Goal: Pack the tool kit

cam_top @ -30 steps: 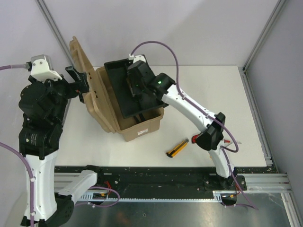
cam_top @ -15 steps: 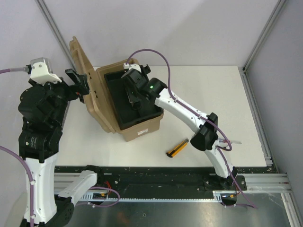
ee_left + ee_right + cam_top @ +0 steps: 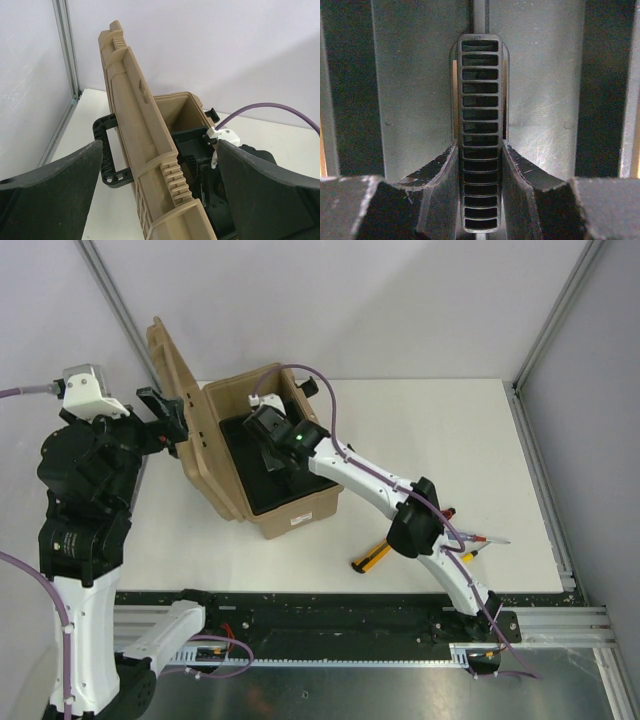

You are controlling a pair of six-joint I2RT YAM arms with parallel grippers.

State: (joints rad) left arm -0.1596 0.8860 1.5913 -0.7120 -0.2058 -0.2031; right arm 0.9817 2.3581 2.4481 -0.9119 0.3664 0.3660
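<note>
The big tan tool kit (image 3: 305, 510) sits on the white table (image 3: 450, 440), with its lid (image 3: 135, 125) standing open. A black tray (image 3: 255, 485) rests inside. My left gripper (image 3: 160, 145) is spread wide near the lid. My right gripper (image 3: 480, 150) squeezes the tray's ribbed handle (image 3: 480, 75).

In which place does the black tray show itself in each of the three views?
Top external: black tray left of centre, inside the tan tool kit, partly under the right arm.
Left wrist: lower middle, right of the raised lid.
Right wrist: fills the picture; its ribbed handle is pinched by the right tool.
Shared landmark: the tool kit's lid, absent from the right wrist view.
</note>
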